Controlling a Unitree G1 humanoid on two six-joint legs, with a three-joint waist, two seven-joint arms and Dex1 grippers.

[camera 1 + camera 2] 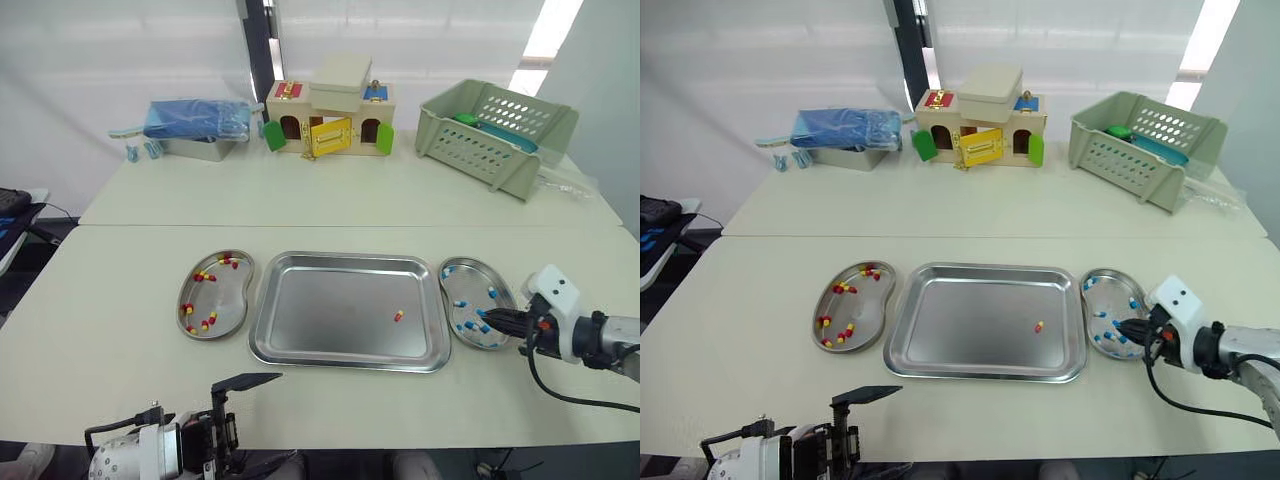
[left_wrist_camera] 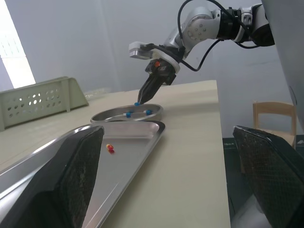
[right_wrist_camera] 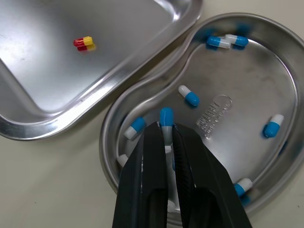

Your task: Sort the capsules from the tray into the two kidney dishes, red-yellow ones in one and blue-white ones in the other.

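Now the right gripper (image 1: 483, 314) hung low over the right kidney dish (image 1: 476, 261), and its two black fingers (image 3: 142, 166) were squeezed almost together, pinching one blue-white capsule (image 3: 166, 116) right at their tips. I could not tell if that capsule touched the dish. More blue-white capsules lay loose in this dish, all around the fingers. The tray (image 1: 330, 310) sat in the middle of the surface (image 1: 330, 200), just beside the dish, and it had one red-yellow capsule (image 1: 398, 316) in it, over on the side near the right dish. On the other side of the tray was the left kidney dish (image 1: 232, 300), with a bunch of red-yellow capsules in it. The left gripper (image 2: 167, 130) was down by the near edge of the surface, well apart from the dishes. Its fingers (image 2: 78, 175) were spread wide and held nothing. Far at the back stood a toy house (image 1: 330, 115) and a pale green basket (image 1: 495, 130).
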